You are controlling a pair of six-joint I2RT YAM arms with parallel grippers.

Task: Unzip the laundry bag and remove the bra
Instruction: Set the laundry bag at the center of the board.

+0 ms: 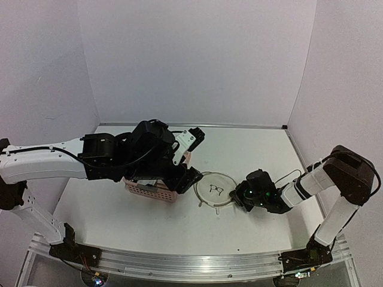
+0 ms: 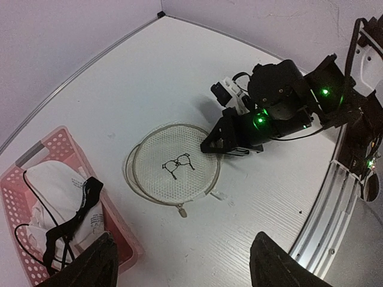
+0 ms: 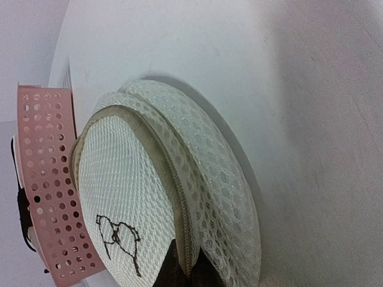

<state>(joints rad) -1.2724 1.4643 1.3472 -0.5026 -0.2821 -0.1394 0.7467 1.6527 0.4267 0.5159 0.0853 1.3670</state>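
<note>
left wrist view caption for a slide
Right gripper pinches rim of flattened laundry bag; bra lies in pink basket.

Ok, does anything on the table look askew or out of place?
Only slightly: the flattened laundry bag has its two hoops offset rather than stacked squarely, one rim peeking out on the side toward the pink basket. The bra lies crumpled in that basket. Nothing looks spilled or damaged.

Left arm reaches in from left; left hand [image 2: 184, 248] hangs above table, left of laundry bag [image 2: 170, 140], fingers spread wide, holding nothing. Right arm bent low; right hand [image 1: 238, 196] pinched closed on laundry bag's right rim.
</note>
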